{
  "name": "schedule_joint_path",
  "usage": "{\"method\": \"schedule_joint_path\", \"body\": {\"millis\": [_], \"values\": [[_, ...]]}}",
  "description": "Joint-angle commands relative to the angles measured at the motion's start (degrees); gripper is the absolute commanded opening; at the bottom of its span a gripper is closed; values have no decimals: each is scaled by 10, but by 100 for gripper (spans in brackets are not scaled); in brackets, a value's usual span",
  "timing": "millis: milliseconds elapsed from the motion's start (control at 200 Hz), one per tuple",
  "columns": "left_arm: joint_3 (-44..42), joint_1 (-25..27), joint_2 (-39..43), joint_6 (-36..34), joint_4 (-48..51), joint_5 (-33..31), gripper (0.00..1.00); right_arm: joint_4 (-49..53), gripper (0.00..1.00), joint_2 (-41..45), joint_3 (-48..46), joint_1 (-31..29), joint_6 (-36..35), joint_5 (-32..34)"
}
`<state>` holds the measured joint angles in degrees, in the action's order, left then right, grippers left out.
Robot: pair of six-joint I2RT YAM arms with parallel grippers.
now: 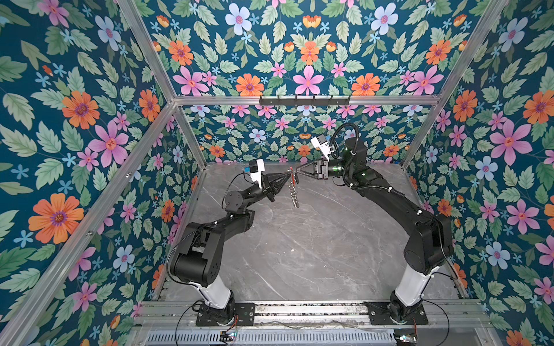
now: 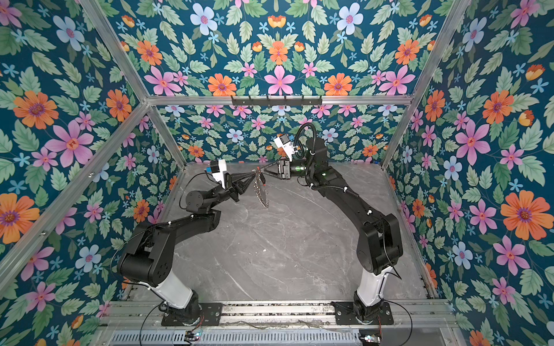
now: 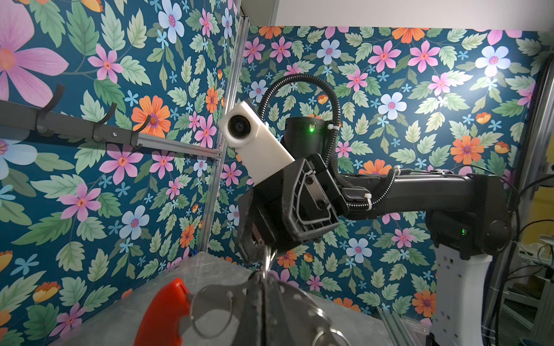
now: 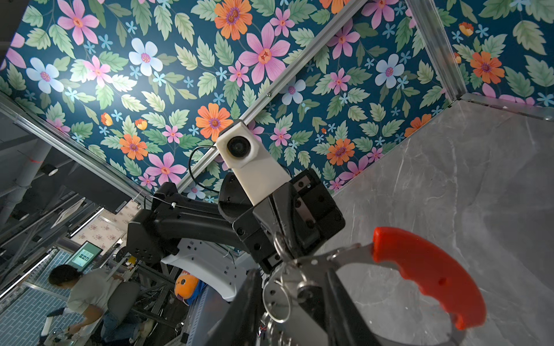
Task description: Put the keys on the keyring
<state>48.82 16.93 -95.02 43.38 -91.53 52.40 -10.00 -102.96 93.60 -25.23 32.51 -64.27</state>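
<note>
The keyring point(image 1: 294, 196), a flat grey disc fringed with silver loops, hangs edge-on above the table in both top views point(image 2: 263, 194). Its red curved piece point(image 4: 428, 269) shows in both wrist views point(image 3: 163, 314). My left gripper point(image 3: 263, 299) is shut on the disc's upper rim point(image 1: 289, 176). My right gripper point(image 1: 297, 171) meets it tip to tip from the other side. A silver split ring point(image 4: 275, 299) sits between the right jaws against the rim, and they are still part open. The keys point(image 1: 296, 179) show as a small dark oblong hanging just below those tips.
The grey marble table point(image 1: 299, 254) lies below both arms. A black hook rail point(image 1: 304, 101) runs along the back wall. Aluminium frame posts and floral walls close in three sides. A person point(image 4: 87, 287) sits outside the cell.
</note>
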Motion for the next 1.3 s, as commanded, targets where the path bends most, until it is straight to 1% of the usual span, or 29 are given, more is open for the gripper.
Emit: {"method": "schedule_joint_path", "body": {"millis": [0, 200, 490, 600, 720, 870, 920, 1120, 1270, 1295], "values": [[7, 1, 0, 19, -44, -12, 0, 20, 37, -1, 10, -6, -32, 3], [10, 1, 1, 29, -45, -15, 0, 54, 33, -4, 19, -13, -60, 12], [13, 1, 3, 37, -44, -14, 0, 63, 11, -4, 19, -14, -72, 21], [13, 0, 3, 41, -44, -17, 0, 70, 0, -2, 19, -14, -78, 26], [15, 2, 3, 53, -44, -36, 0, 98, 0, 4, 21, -17, -105, 44], [15, 17, 7, 45, -34, -71, 0, 189, 0, 7, 46, -43, -187, 95], [16, 22, 7, 41, -32, -78, 0, 206, 0, 5, 51, -50, -203, 107], [13, 31, 7, 34, -32, -103, 0, 213, 0, 3, 52, -58, -209, 113], [14, 35, 4, 36, -39, -107, 0, 229, 0, 2, 60, -63, -220, 113], [14, 35, 4, 38, -41, -106, 0, 230, 4, 4, 60, -63, -222, 114]]}}
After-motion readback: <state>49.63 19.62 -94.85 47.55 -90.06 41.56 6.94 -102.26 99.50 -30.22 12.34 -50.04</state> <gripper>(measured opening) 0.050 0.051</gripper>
